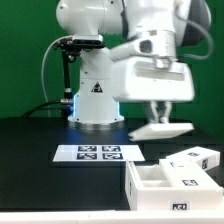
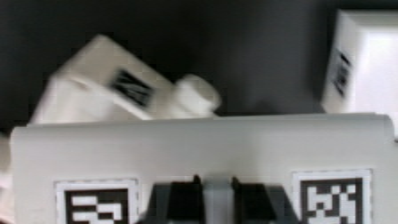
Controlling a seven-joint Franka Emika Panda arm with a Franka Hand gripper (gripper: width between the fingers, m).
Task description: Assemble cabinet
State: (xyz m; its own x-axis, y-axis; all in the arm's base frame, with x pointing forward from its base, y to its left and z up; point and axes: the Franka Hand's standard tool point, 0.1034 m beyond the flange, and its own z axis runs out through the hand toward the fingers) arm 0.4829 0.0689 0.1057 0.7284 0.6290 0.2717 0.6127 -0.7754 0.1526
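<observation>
My gripper is shut on a flat white cabinet panel and holds it in the air, roughly level, above the black table. In the wrist view the panel fills the lower half, with a tag on each side of my gripper. The dark fingers clamp a thin raised part on its face. The open white cabinet body lies on the table at the exterior view's lower right. Another tagged white part lies just behind it. Beyond the panel, the wrist view shows a tagged white part and a second one.
The marker board lies flat on the table in front of the robot base. A black cable hangs at the exterior view's left of the base. A green wall stands behind.
</observation>
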